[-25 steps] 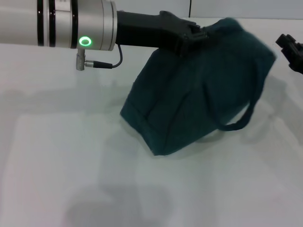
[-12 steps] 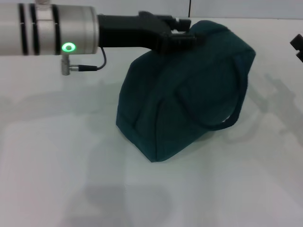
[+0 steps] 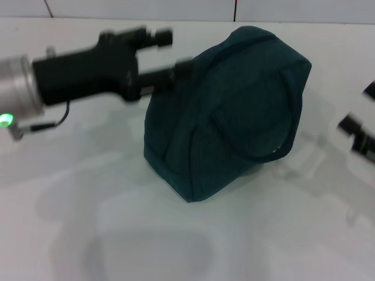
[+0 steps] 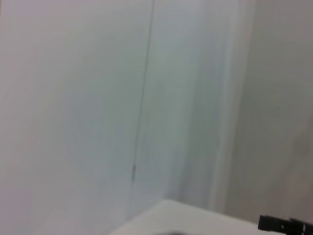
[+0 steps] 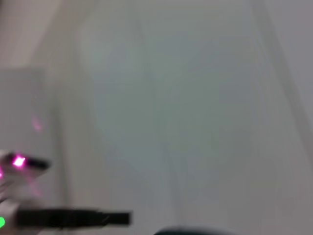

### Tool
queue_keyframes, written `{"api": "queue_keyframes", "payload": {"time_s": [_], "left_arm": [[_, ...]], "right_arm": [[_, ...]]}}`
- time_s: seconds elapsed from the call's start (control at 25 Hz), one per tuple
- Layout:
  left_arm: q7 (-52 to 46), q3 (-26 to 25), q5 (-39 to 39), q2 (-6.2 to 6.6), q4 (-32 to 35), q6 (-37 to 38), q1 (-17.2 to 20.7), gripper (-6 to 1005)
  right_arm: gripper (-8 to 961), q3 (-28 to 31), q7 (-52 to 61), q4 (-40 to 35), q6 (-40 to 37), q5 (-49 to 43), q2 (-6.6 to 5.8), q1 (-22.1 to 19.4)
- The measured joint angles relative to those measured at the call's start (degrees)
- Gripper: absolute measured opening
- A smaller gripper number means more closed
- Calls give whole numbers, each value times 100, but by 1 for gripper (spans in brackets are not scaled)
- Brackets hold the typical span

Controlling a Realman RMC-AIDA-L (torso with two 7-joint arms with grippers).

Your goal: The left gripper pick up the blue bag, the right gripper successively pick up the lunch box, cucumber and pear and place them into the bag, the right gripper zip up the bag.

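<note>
1. We are seeing the blue bag (image 3: 228, 111) sitting on the white table (image 3: 88, 234), near its middle, tilted, with the top leaning away from the head camera and one loop handle (image 3: 258, 149) hanging down its near face.
2. We are reading the left gripper (image 3: 176, 69) as right at the bag's upper left edge; its two fingers are showing stacked with a gap between them, and they are not pinching any fabric.
3. We are judging the bag is leaning like that because its soft fabric is slumping, not because anything is visibly propping it.
4. The right gripper (image 3: 358, 132) is only poking in at the right edge of the head view, well apart from the bag; we cannot tell its fingers' state.
5. We are not finding the lunch box, cucumber or pear anywhere, so they are likely inside the bag.
6. Both wrist views are showing mostly blank wall.
</note>
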Motion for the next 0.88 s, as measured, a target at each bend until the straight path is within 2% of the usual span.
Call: {"api": "queue_keyframes", "payload": {"time_s": [0.16,0.28,0.48,0.68,0.88], "left_arm": [[366,-104,195,16,-223,567,292,689],[636,-210,522,14,-458,914,455,685],[1568,-242,853,-12,-1282,1009,726,684],[2283,-385,961,18,-2253,994,758,684],[2647,-671,1272,2,-2783,966,709,684]], "right_arm": [[872,4,-63,-1,-12,-971,-39,7],[885,9,-82,8,170,-1607,3,18],[885,6,-94,11,562,-1894,95,-44],[885,14,-171,19,943,-2036,135,-180],[885,36,-251,22,1168,-2036,136,-229]]}}
